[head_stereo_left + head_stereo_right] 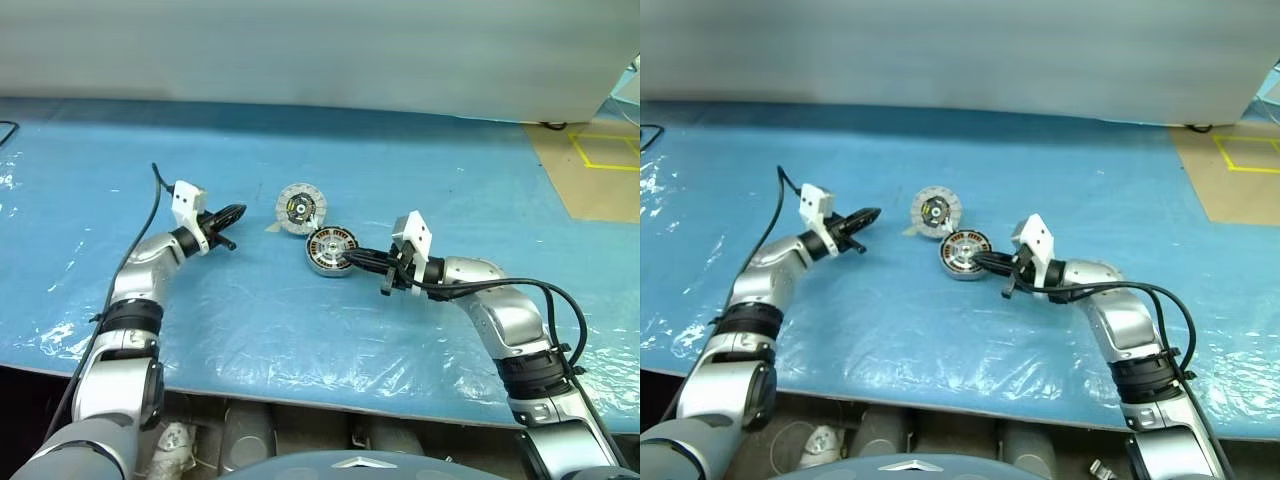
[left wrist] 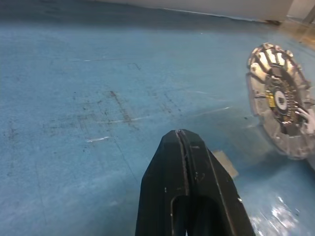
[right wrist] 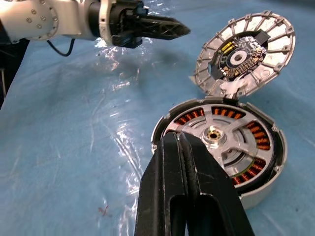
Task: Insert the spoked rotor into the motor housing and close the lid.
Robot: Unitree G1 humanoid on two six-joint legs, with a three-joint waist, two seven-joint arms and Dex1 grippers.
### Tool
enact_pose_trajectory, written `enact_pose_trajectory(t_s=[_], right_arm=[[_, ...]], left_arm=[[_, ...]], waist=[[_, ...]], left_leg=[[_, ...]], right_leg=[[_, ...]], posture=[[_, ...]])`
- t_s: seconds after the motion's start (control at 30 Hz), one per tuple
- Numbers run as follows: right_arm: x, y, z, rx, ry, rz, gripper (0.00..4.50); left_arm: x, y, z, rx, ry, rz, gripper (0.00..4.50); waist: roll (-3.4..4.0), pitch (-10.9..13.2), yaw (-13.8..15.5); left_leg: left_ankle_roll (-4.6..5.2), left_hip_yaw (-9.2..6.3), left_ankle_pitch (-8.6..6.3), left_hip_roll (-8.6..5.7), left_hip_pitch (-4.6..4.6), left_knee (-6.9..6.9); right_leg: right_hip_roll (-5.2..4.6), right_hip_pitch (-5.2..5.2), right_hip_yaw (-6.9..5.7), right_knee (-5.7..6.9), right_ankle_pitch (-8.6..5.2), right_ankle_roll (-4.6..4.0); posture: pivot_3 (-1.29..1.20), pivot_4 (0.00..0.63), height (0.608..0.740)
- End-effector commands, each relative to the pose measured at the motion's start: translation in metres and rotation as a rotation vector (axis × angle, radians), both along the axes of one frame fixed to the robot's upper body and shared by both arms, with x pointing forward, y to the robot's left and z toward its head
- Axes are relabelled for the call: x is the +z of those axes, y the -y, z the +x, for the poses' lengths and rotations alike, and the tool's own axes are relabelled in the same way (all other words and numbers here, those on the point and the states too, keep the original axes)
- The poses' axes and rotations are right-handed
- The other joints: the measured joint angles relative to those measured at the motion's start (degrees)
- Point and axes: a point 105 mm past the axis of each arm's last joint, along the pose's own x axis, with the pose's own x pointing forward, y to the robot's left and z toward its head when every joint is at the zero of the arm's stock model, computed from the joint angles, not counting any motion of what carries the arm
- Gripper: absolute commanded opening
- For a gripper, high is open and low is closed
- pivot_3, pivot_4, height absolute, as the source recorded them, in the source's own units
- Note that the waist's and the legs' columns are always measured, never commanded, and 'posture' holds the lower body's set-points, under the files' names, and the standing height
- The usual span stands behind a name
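The motor housing [image 1: 331, 250] lies flat in the middle of the blue table. The spoked rotor [image 3: 235, 147] sits inside it, with copper windings showing between the silver spokes. Just behind the housing the lid [image 1: 301, 208] stands tilted up on its edge, its dark centre with coloured marks facing me. My right gripper [image 1: 350, 256] is shut and empty, its tip at the housing's right rim. My left gripper [image 1: 232, 213] is also shut and empty. It hovers to the left of the lid and points toward it across a clear gap.
Wrinkled blue plastic sheet [image 1: 300, 330] covers the table, whose front edge runs close below both arms. A small pale scrap [image 1: 272, 228] lies left of the lid. Tan floor with yellow tape [image 1: 605, 150] shows at the far right.
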Motion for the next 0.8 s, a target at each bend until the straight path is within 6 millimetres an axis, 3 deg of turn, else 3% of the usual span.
enact_pose_trajectory(t_s=[0.03, 0.27, 0.43, 0.8], right_arm=[[0.014, -0.004, -0.01, 0.041, 0.048, 0.004, 0.0], [0.014, -0.001, -0.013, 0.01, 0.058, -0.028, 0.0], [0.011, 0.016, -0.001, -0.118, 0.109, -0.061, 0.0], [-0.001, 0.045, -0.002, -0.248, 0.114, -0.107, 0.0]], left_arm=[[0.016, 0.002, 0.016, 0.053, 0.057, -0.014, 0.02], [0.027, 0.041, 0.027, -0.053, 0.062, -0.082, 0.02], [0.032, 0.077, 0.024, -0.202, 0.053, -0.127, 0.02], [0.031, 0.101, 0.013, -0.351, 0.022, -0.196, 0.02]], waist=[[-0.01, 0.0, -0.01], [-0.02, 0.0, 0.31], [-0.03, 0.01, 1.02], [-0.05, 0.03, 1.24]], left_leg=[[0.0, 0.0, 0.0, 0.0, 0.0, 0.02], [0.0, -0.02, 0.0, -0.07, -0.01, 0.0], [0.0, -0.03, 0.0, -0.1, -0.01, 0.01], [0.0, -0.07, 0.0, -0.19, -0.04, -0.03]], right_leg=[[0.0, 0.0, 0.01, 0.0, 0.0, 0.0], [-0.01, 0.0, 0.04, -0.01, 0.06, 0.11], [-0.05, 0.0, 0.04, 0.0, 0.07, 0.12], [-0.1, 0.01, 0.04, -0.07, 0.1, 0.17]], posture=[[0.0, 0.15, 0.74], [0.0, 0.15, 0.74], [0.0, 0.15, 0.74], [0.0, 0.15, 0.74]])
